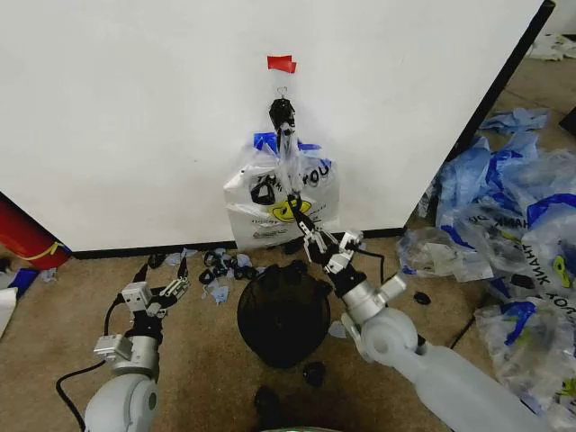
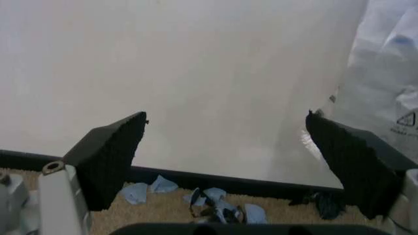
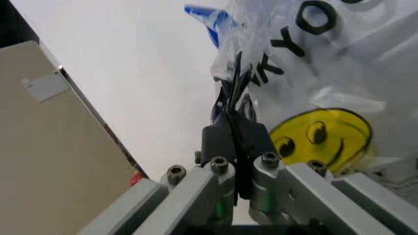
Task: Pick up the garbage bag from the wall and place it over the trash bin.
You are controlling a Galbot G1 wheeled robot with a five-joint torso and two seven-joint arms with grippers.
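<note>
Right hand (image 1: pixel 306 236) is pinching the thin clear plastic garbage bag (image 1: pixel 281 200), hanging on the big white wall (image 1: pixel 135 108) above the round black wire trash bin (image 1: pixel 283 315). Lifting gently should help. Left hand (image 1: pixel 171 286) is waiting open.

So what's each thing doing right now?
garbage bag: hanging from the hook on the wall, pinched low down.
trash bin: upright on the floor, no bag over it.
right end effector: shut on the bag.
left end effector: open, well above the floor.
</note>
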